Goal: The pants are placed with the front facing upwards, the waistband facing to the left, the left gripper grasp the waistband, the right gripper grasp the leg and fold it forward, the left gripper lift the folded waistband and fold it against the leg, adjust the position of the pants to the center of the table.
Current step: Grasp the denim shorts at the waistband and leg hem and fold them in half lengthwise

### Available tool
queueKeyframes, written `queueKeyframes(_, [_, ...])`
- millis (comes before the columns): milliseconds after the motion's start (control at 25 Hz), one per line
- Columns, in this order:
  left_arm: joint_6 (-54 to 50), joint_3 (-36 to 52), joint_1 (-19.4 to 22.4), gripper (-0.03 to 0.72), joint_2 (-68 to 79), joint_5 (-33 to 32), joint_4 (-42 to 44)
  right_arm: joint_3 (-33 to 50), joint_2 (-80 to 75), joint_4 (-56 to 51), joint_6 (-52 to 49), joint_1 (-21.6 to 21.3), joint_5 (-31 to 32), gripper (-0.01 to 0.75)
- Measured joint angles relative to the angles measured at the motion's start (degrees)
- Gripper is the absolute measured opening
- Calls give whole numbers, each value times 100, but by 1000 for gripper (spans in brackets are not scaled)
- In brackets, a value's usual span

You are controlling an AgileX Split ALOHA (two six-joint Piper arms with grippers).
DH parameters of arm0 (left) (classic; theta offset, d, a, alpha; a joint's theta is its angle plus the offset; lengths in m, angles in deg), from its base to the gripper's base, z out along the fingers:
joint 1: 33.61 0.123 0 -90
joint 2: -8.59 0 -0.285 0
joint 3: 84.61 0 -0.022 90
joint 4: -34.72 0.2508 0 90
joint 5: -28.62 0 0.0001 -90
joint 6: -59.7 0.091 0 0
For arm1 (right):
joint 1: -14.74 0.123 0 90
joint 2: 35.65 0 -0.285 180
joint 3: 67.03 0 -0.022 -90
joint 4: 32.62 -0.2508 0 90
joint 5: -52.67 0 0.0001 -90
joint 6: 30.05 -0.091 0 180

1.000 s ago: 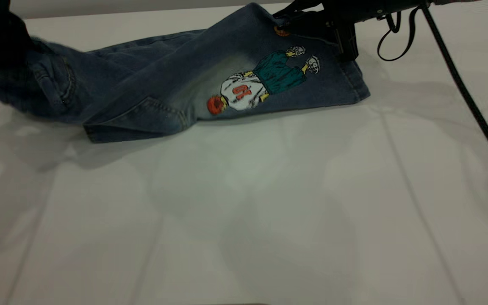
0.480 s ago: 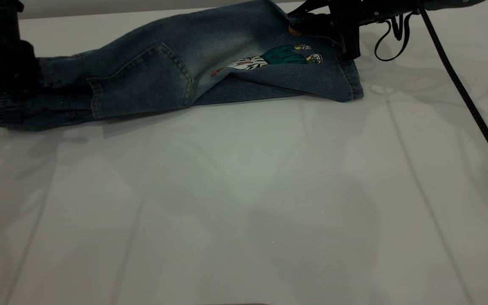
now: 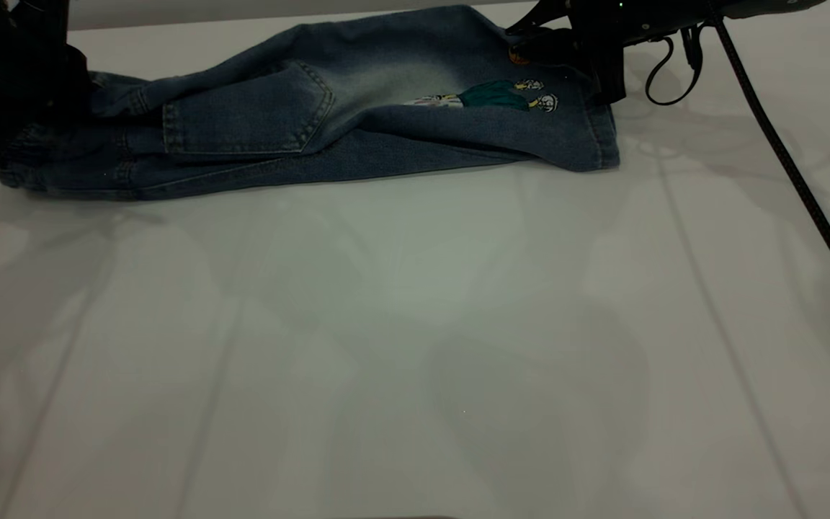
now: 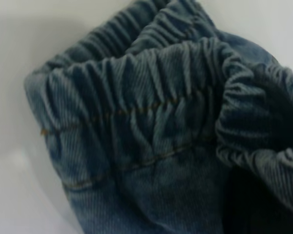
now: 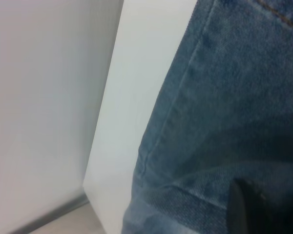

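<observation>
The blue denim pants (image 3: 357, 108) lie folded lengthwise along the far side of the white table (image 3: 415, 324). A back patch pocket (image 3: 242, 119) faces up and a cartoon print (image 3: 501, 95) sits at the crease. My left gripper (image 3: 22, 86) is at the far left, shut on the gathered waistband (image 3: 22, 162), which fills the left wrist view as puckered elastic (image 4: 136, 92). At the far right, my right gripper (image 3: 573, 43) is shut on the leg (image 3: 581, 137) near its hem. One dark finger (image 5: 241, 209) presses on the denim (image 5: 234, 97).
A black cable (image 3: 790, 158) runs from the right arm down across the table's right side. The table's far edge (image 5: 102, 146) and a pale wall (image 5: 39, 97) lie just beyond the leg hem. The pants take up only the far strip of the table.
The upper layer of the pants has come over and settled flatter, bringing the back pocket on top and tucking the cartoon print to the crease. Both grippers kept their hold and shifted slightly.
</observation>
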Motion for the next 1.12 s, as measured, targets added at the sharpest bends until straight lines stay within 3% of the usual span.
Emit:
queueKeyframes(200, [0,-34,6,106,85,223,852,0,0,-4,440,-4,5,60])
queueKeyframes(320, [0,-34,6,151,121,392,1452,0,0,-4,693,-4,53,100])
queueKeyframes(600, [-6,-34,6,469,121,691,1942,0,0,-4,1498,-4,581,346])
queueKeyframes(720, [-20,-34,6,548,101,703,1942,0,0,-4,1797,-4,896,446])
queueKeyframes(960, [26,-34,74,573,-296,270,2558,-4,0,6,2210,-4,1686,531])
queueKeyframes(1120, [70,-34,274,571,-849,-713,3568,-10,19,21,2413,-4,2241,533])
